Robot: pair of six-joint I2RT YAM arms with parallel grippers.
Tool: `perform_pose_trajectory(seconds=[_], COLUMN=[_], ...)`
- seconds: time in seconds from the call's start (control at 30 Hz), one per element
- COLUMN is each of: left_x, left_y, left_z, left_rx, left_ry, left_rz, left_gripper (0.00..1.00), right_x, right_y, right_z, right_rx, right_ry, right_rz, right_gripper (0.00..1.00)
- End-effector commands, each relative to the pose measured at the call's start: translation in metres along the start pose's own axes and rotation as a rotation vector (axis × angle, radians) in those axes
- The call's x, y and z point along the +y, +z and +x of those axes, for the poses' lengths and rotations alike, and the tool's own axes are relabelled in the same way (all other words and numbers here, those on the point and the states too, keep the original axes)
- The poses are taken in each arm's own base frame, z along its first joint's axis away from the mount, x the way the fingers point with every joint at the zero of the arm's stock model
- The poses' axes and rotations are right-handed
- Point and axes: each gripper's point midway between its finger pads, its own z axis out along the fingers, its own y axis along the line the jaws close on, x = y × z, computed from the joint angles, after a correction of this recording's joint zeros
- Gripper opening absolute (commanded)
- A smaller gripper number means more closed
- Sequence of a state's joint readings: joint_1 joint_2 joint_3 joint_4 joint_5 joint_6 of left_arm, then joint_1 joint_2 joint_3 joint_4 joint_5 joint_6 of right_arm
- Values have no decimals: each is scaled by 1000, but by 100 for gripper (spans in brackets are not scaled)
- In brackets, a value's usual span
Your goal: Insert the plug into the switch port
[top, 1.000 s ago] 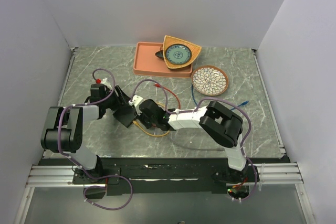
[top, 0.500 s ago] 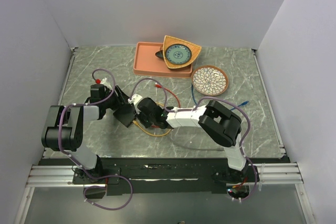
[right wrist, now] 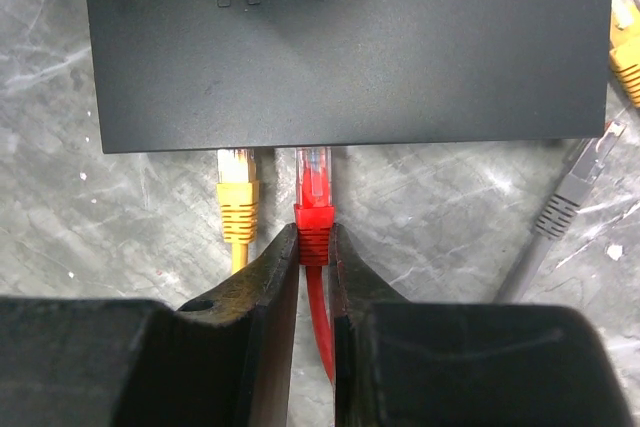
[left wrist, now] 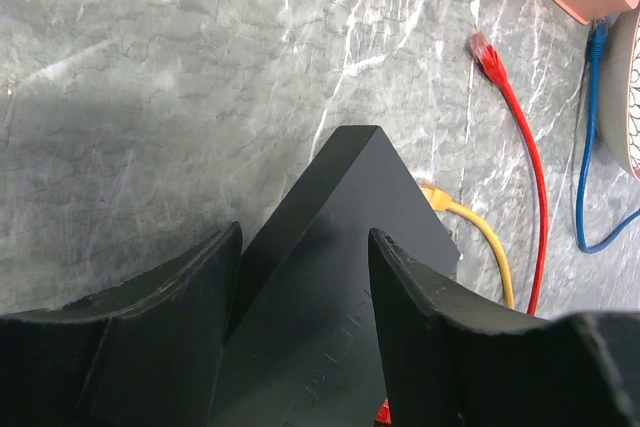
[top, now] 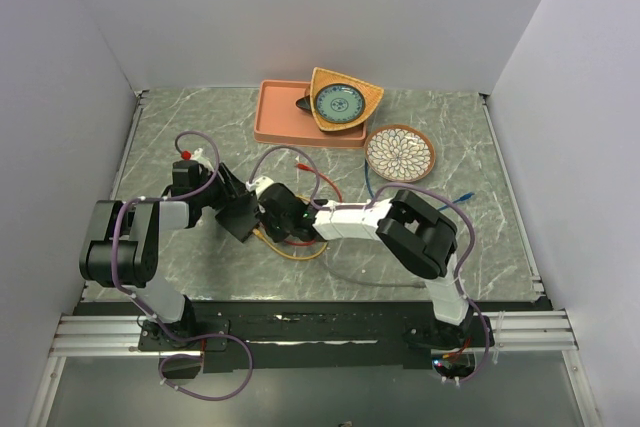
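- R hand [right wrist: 315, 237]: you've got it pinching the red plug [right wrist: 314, 197] by its boot.
- switch [right wrist: 350, 47]: black box on counter [right wrist: 80, 227], straight ahead of R hand. Plug tip meets its near edge; can't tell if seated.
- yellow plug [right wrist: 238, 197]: just left of red plug.
- grey plug [right wrist: 575, 187]: off to right, nr switch corner.
- L hand [left wrist: 305, 237]: fingers spread either side of switch; can't tell if they press on it.
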State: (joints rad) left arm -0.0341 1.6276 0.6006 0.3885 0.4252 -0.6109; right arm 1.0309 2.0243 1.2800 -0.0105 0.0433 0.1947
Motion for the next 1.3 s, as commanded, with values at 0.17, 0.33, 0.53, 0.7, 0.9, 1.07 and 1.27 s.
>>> perform_pose_trajectory(seconds=[0.17, 0.33, 0.53, 0.7, 0.9, 1.07, 1.27], left_x=[-6, -7, -3, -1, -1, -3, -7], left_y=[-8, -9, -7, -7, -7, -7, -9], left_z=[47, 44, 49, 46, 47, 44, 44], left_rx=[178, 170, 180, 172, 173, 168, 169], left_ry=[-73, -68, -75, -72, -73, -69, -65], left_rz=[11, 4, -1, -14, -15, -9, 3], left_gripper=[59, 59, 59, 59, 59, 59, 59], right_x=[5, 2, 3, 2, -7, -10, -12], right_y=[-8, -21, -34, -37, -27, -25, -25], right_z=[-80, -78, -76, -67, -58, -60, -65], right_rx=[-203, -230, -297, -308, -251, -238, -241], right_ry=[107, 114, 92, 48, 67, 83, 109], right_rz=[-3, 9, -10, 5, 64, 84, 93], right_gripper=[0, 0, 0, 0, 0, 0, 0])
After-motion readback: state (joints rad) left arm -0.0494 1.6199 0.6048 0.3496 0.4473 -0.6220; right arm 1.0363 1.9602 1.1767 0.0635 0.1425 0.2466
